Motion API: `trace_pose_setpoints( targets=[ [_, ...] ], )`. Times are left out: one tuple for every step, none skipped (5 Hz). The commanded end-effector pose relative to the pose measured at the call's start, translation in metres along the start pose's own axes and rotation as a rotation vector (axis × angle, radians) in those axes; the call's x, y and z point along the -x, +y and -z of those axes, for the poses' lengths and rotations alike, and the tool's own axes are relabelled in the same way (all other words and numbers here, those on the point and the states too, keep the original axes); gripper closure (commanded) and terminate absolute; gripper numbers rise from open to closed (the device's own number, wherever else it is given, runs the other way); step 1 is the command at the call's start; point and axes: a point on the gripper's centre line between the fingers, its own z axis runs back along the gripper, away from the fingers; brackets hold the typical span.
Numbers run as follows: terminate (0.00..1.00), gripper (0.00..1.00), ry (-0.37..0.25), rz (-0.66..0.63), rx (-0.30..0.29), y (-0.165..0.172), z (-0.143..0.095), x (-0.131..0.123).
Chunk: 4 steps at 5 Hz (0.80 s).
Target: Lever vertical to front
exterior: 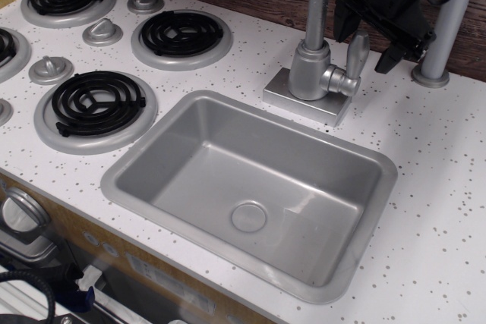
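The lever (357, 51) is a small silver-grey paddle on a short stub at the right side of the faucet body (310, 70). It stands upright, leaning slightly right. My black gripper (363, 51) hangs at the top right, above and just behind the lever. It is open and empty. One finger (346, 17) is left of the paddle and the other finger (393, 52) is to its right. Neither finger visibly touches the lever. The gripper's upper part runs out of the frame.
The grey sink basin (144, 153) lies in front of the faucet base (285, 95). The faucet spout pipe (316, 5) rises left of the gripper. A grey post (444, 24) stands right of it. Stove burners (96, 102) and cone knobs (102, 32) fill the left.
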Motion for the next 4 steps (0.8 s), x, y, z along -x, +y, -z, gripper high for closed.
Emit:
trace_pose_setpoints(
  targets=[
    [0.00, 1.00, -0.039, -0.015, 0.000, 0.010, -0.010, -0.011],
    [0.00, 1.00, -0.040, -0.035, -0.004, 0.008, -0.011, -0.005],
    [0.00, 1.00, 0.022, -0.124, 0.006, -0.003, -0.017, 0.019],
    [0.00, 1.00, 0.105, -0.194, 0.026, -0.013, -0.028, 0.033]
  ],
)
